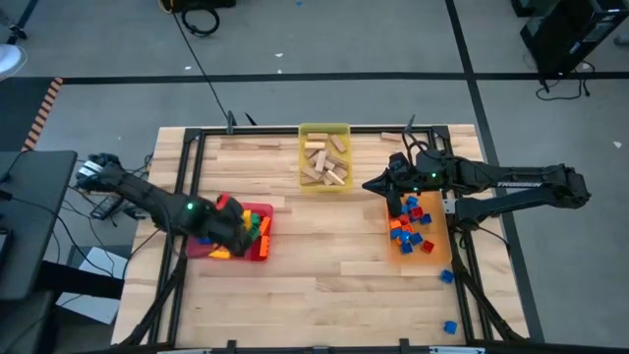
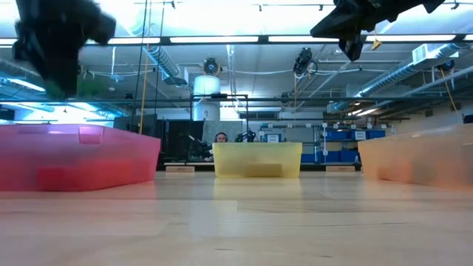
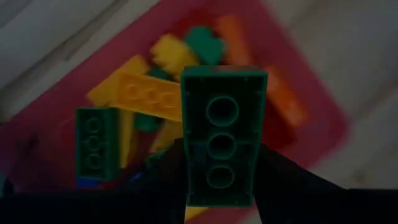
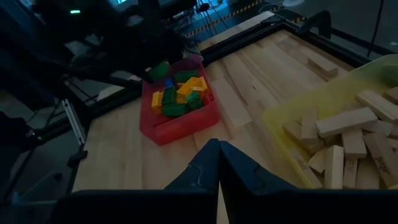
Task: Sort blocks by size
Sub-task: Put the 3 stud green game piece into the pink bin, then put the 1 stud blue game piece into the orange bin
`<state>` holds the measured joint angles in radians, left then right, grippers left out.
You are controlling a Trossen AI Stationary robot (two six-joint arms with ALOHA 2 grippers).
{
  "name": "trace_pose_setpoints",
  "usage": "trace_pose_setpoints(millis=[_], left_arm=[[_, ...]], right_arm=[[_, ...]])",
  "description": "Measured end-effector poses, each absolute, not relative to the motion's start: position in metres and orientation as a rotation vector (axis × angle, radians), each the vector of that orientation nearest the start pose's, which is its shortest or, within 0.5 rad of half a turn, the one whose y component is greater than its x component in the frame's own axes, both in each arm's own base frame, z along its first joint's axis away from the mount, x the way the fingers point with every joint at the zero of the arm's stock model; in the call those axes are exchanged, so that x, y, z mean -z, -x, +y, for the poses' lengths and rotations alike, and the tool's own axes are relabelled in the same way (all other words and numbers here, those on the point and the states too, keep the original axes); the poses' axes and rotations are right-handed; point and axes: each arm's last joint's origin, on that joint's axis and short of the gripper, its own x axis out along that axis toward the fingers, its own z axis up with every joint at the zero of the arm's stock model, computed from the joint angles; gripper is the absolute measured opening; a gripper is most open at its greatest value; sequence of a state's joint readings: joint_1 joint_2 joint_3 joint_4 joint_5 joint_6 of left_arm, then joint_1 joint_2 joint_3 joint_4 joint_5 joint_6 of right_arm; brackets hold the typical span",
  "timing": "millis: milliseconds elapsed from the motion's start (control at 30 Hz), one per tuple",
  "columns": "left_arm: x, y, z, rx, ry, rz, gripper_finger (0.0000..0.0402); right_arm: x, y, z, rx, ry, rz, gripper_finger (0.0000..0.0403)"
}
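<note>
The left gripper is pinching a long green brick above the red tray near the table's left edge; the right gripper, fingers pressed together, is hovering between the yellow tray and orange tray.

Left gripper is positioned over the red tray of mixed long bricks. Right gripper is held beside the orange tray of small blue and red bricks. Wooden blocks are piled in the yellow tray. Two blue bricks are seen loose near the table's right edge.
</note>
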<state>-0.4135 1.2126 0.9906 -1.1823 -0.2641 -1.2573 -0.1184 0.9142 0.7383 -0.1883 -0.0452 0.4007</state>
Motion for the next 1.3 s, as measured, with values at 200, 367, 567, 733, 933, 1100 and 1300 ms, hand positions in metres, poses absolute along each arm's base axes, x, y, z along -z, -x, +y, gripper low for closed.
trace_pose_setpoints(millis=[200,367,567,733,933,1100,1300], left_arm=[[-0.231,-0.169,-0.047,-0.764,0.703,1.23,0.0161],[-0.219,-0.169,-0.038,-0.802,0.755,1.25,0.0188],[-0.219,-0.171,-0.032,-0.828,0.79,1.233,0.0217],[-0.219,-0.175,-0.031,-0.812,0.819,1.202,0.0236],[-0.221,-0.185,-0.033,-0.741,0.867,1.116,0.0238],[-0.223,-0.189,-0.033,-0.685,0.811,1.088,0.0239],[-0.223,-0.189,-0.032,-0.668,0.781,1.092,0.0239]], right_arm=[[-0.294,-0.2,-0.023,0.135,-0.371,0.347,0.0021],[-0.294,-0.2,-0.023,0.128,-0.327,0.349,0.0021],[-0.294,-0.2,-0.023,0.126,-0.307,0.349,0.0021],[-0.294,-0.199,-0.025,0.133,-0.294,0.349,0.0021],[-0.297,-0.2,-0.027,0.14,-0.279,0.321,0.0021],[-0.31,-0.201,-0.026,0.085,-0.18,0.253,0.0021],[-0.348,-0.191,-0.014,0.252,-0.074,0.385,0.0014]])
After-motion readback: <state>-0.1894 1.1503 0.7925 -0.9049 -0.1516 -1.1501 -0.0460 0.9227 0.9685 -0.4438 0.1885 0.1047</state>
